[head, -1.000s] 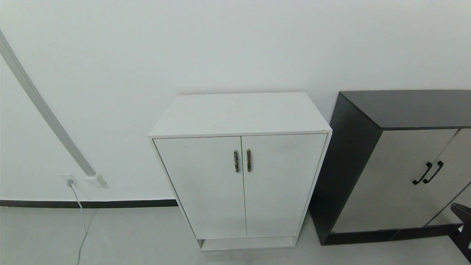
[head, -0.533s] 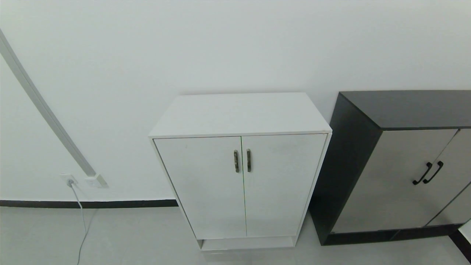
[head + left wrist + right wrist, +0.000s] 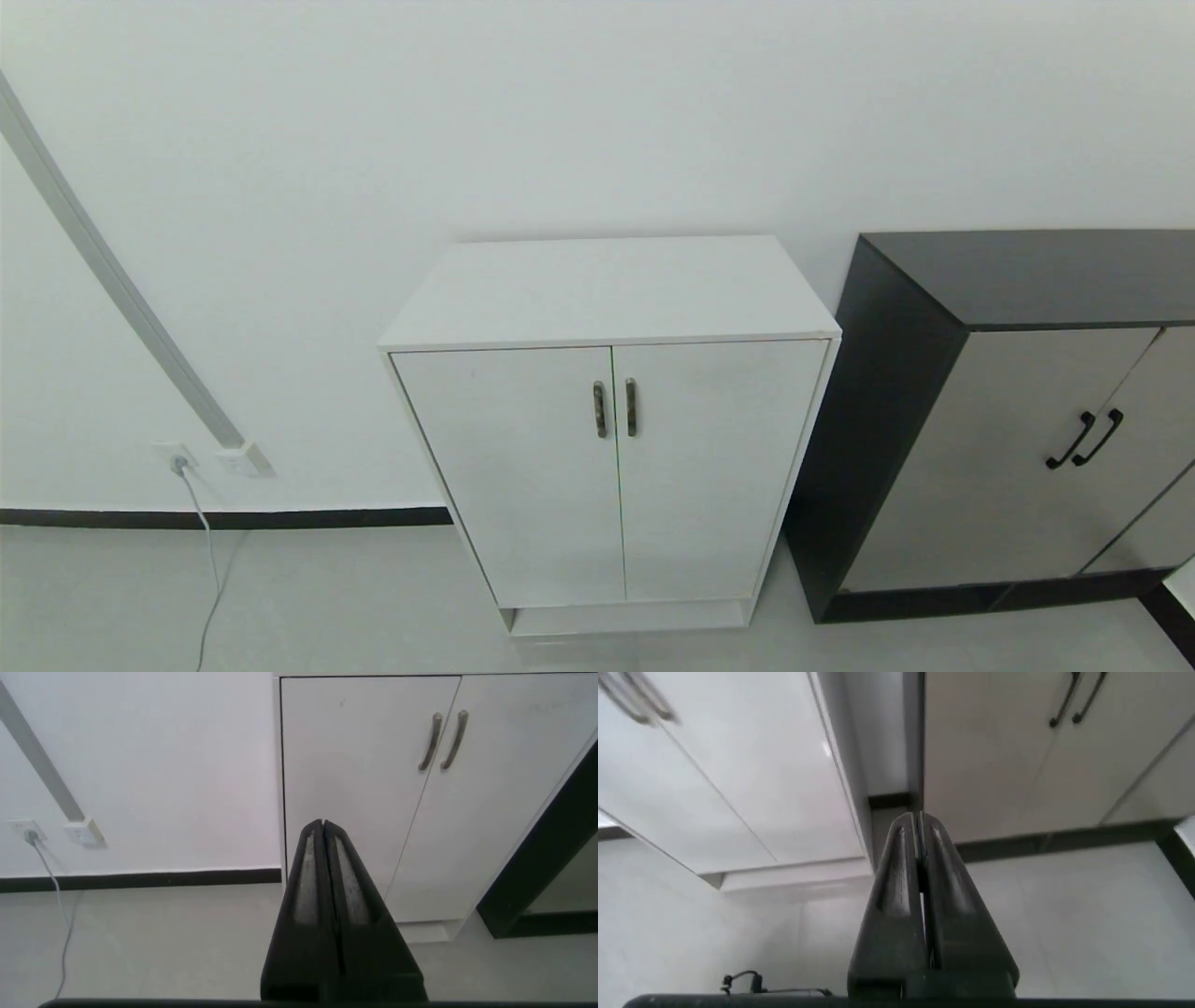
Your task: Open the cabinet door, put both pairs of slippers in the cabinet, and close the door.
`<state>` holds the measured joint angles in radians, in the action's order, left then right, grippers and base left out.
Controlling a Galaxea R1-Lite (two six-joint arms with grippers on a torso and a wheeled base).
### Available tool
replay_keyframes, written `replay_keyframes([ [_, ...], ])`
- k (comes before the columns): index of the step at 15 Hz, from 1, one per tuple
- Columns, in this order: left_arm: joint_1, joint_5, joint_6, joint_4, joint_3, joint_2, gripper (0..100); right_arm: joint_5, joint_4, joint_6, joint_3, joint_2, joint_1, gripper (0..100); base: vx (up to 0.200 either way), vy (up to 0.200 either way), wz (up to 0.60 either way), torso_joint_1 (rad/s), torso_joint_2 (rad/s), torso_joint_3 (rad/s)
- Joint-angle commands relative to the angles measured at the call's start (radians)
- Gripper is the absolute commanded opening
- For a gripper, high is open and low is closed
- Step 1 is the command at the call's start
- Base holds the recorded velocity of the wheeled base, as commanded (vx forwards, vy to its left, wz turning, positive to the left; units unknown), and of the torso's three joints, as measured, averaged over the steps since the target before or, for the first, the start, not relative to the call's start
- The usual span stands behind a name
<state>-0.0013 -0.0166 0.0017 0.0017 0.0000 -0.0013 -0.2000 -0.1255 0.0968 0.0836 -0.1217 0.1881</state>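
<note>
Left jaws together, right jaws together, cabinet doors shut, unchanged from a second ago

Nothing readable is showing: the white cabinet, the black cabinet beside it and the wall socket are carrying no legible text, numbers or signs.

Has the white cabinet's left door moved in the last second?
No. The left door is shut, flush with the right door, and its handle sits just as far from the black cabinet and the wall socket as before.
</note>
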Motion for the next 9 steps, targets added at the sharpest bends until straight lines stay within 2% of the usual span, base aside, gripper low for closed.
replay_keyframes([
  [1,0.0,0.0,0.0,0.0,0.0,0.001,0,0.002,0.001,0.001,-0.004,0.024,0.004,0,0.0,0.0,0.0,0.0,0.0,0.0],
  [4,0.0,0.0,0.0,0.0,0.0,0.001,0,0.004,0.029,0.001,-0.016,0.025,0.004,0,0.0,0.0,0.0,0.0,0.0,0.0],
  [6,0.0,0.001,0.001,0.0,0.0,0.001,0,0.047,0.158,-0.005,-0.079,0.024,0.004,0,0.0,0.0,0.0,0.0,0.0,0.0],
  [9,0.0,0.001,0.001,0.0,0.0,0.001,0,0.105,0.167,-0.006,-0.082,0.024,0.004,0,0.0,0.0,0.0,0.0,0.0,0.0],
])
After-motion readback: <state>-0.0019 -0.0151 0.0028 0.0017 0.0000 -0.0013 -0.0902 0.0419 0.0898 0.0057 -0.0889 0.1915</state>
